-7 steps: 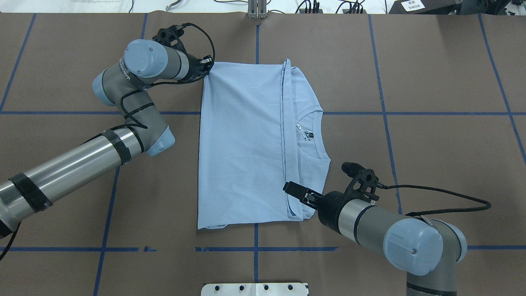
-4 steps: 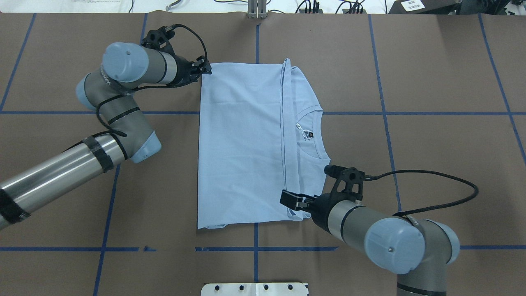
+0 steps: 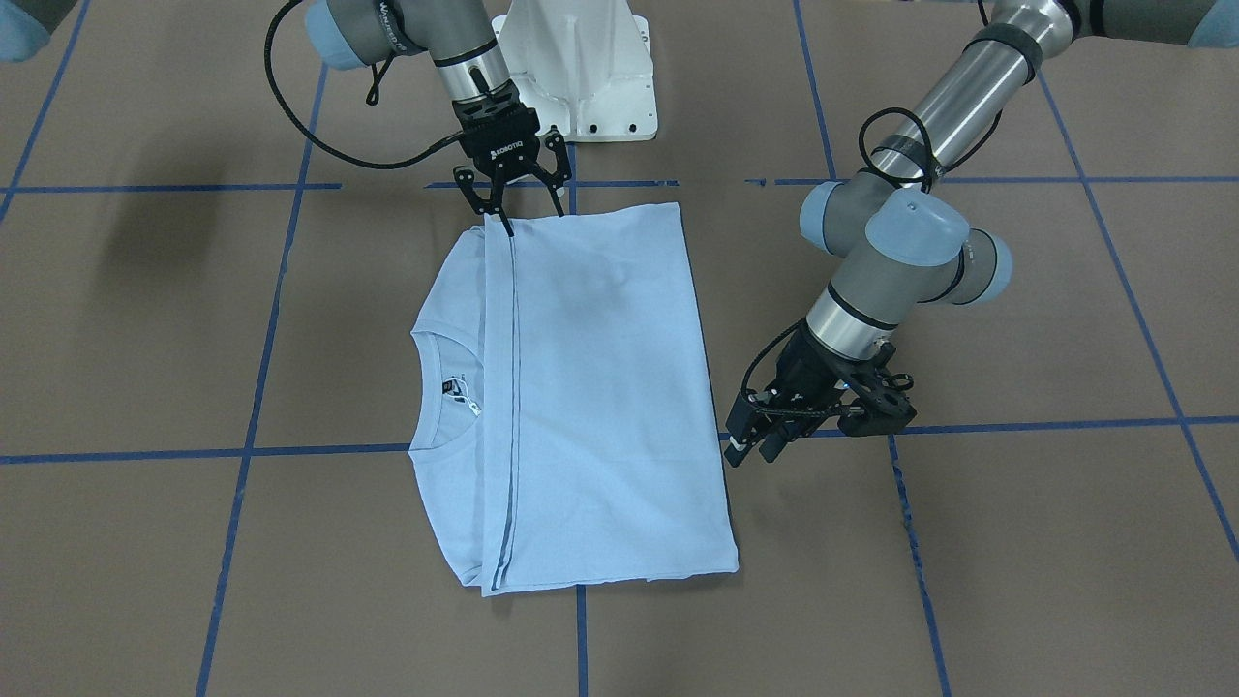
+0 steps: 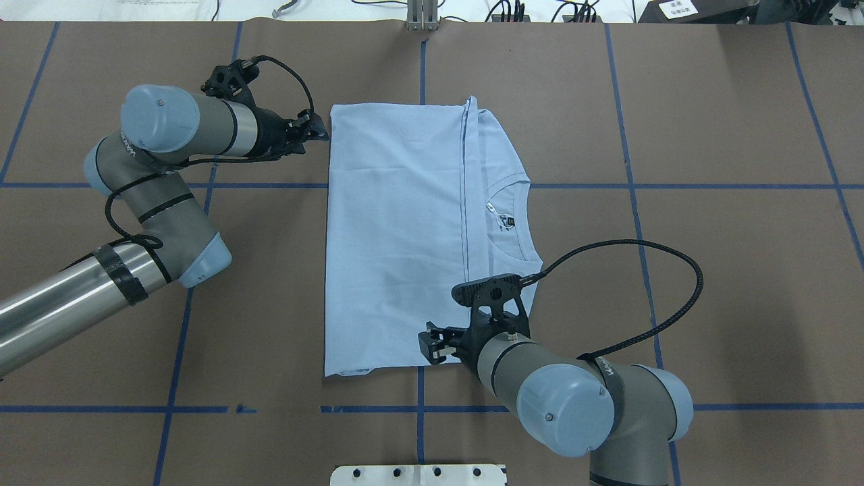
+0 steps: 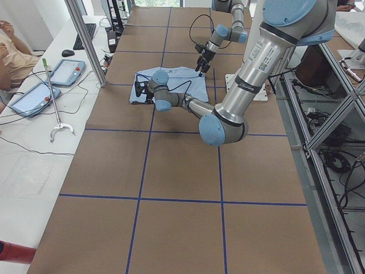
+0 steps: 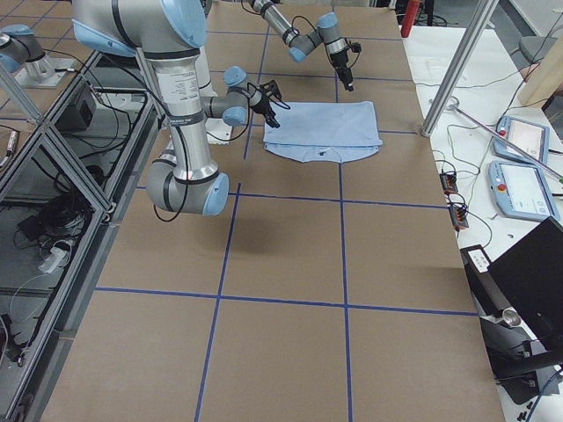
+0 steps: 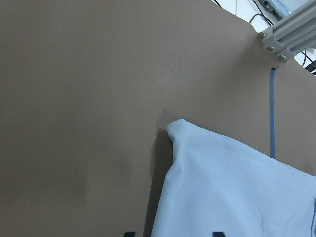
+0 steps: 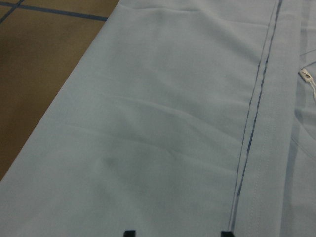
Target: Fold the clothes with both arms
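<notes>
— Going from the left across, where did things stand?

— The black two-finger left gripper (image 4: 317, 129) hung near the far left corner of the light blue short-sleeved cloth T-shirt (image 4: 398, 236). It was not touching the shirt, and its jaws were apart and held nothing. The shirt lay flat and folded in the middle of the brown paper-covered table (image 4: 709, 135), with its collar toward the right. The black two-finger right gripper (image 4: 426, 347) hovered over the shirt's near edge, its jaws likewise spread and empty.

— How would the cloth handle?

— Light and limp, I judged, and easily dragged; it would sag wherever it was unsupported. It was best pinched at two corners of one edge, through all layers, and lifted evenly.

— Did the views differ?

— Yes. The overhead view gave the whole outline and the dark neck label (image 4: 506, 221), but the camera mount partly masked the right jaws. The front-facing view showed that gripper (image 3: 528, 211) splayed wide. Only the left wrist view showed the corner (image 7: 173, 129) puffed slightly, with a shadow beside it.
</notes>
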